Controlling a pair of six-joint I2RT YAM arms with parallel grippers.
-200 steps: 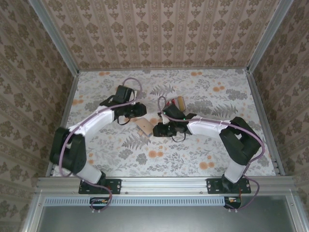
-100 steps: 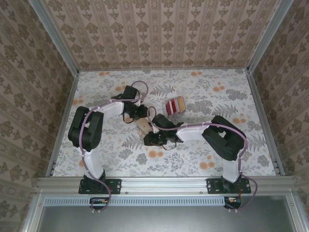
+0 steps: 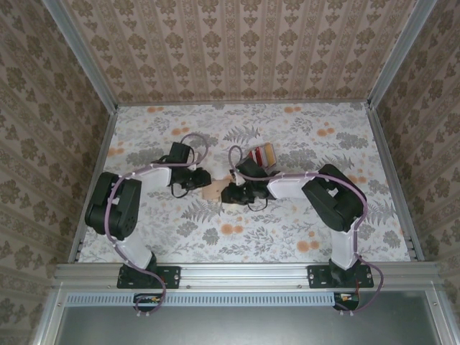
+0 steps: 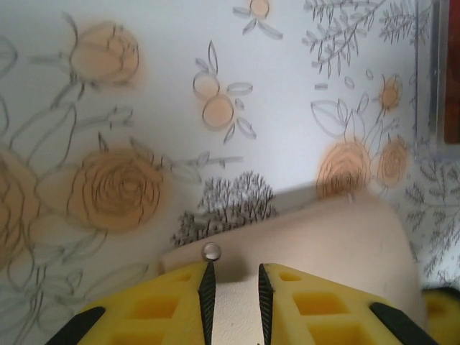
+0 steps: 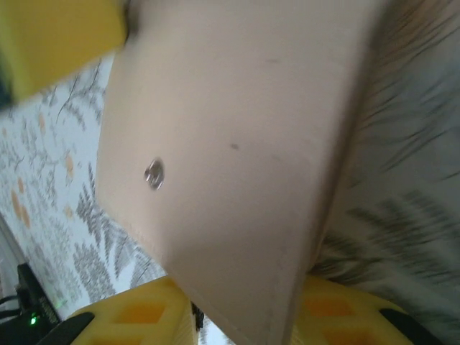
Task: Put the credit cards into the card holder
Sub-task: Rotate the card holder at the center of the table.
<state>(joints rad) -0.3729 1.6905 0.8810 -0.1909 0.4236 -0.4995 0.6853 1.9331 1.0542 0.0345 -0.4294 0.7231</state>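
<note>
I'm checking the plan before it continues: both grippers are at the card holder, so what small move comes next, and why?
Probably ease the left gripper away from the right gripper to open the card holder: it looks closed, and the credit cards lie on the table.

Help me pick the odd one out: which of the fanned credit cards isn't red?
The tan-yellow card, at the right end of the fan in the top view. The red cards lie just to its left.
</note>
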